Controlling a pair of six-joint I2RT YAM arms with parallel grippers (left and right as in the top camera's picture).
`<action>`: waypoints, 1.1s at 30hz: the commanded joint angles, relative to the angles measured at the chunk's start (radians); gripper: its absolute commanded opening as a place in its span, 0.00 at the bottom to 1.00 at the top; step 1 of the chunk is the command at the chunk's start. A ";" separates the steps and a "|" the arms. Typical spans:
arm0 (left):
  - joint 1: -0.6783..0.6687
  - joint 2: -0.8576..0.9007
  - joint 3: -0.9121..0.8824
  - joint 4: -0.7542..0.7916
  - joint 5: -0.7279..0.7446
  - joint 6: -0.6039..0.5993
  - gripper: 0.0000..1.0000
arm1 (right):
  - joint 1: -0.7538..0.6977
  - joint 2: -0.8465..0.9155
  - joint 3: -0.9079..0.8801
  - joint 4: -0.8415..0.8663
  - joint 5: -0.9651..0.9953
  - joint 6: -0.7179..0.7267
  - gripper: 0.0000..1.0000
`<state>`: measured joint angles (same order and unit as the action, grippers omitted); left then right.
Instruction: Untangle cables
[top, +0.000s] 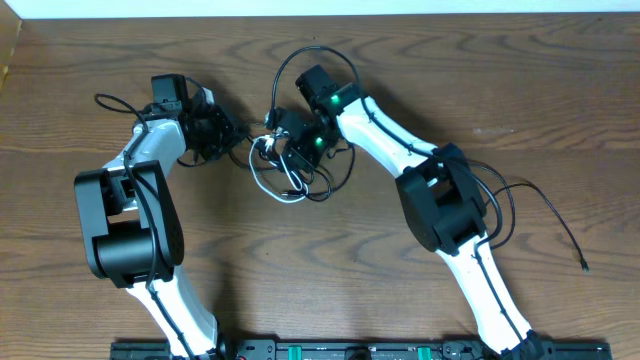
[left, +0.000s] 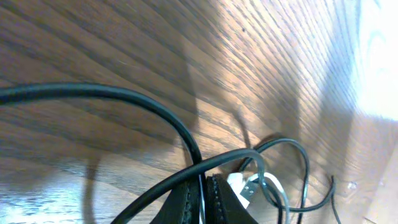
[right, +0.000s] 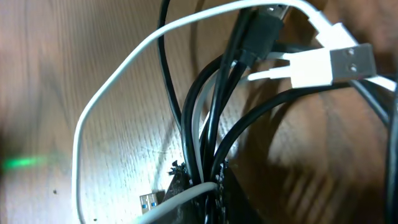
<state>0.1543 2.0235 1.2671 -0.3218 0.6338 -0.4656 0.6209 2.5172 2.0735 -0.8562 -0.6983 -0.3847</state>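
1. Here, the left claw (left: 203, 190) is pressed together on a black cable (left: 124, 96);
2. the right claw (right: 198, 183) pinches the cable tangle (top: 290, 178), lying midway along the bench (top: 450, 60), nearer its far edge.

White arms (top: 385, 130), black joints (top: 445, 205), green lights (top: 333, 98)

No legible text or markings.

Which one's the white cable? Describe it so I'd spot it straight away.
Look at the middle of the wooden table, where the cables lie tangled. The white cable loops through that knot, its white silver-tipped plug standing out among black cords.
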 joint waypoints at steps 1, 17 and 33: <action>0.000 0.004 -0.006 0.007 0.032 0.027 0.08 | 0.042 0.011 -0.007 -0.024 0.023 -0.111 0.01; 0.000 0.004 -0.006 -0.034 -0.103 0.019 0.08 | -0.002 -0.074 -0.001 -0.068 -0.121 -0.197 0.01; 0.000 0.004 -0.006 -0.051 -0.104 0.019 0.09 | -0.085 -0.091 0.000 0.022 -0.203 0.084 0.01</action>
<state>0.1535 2.0235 1.2655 -0.3603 0.5430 -0.4629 0.5632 2.4687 2.0727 -0.8597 -0.8261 -0.4103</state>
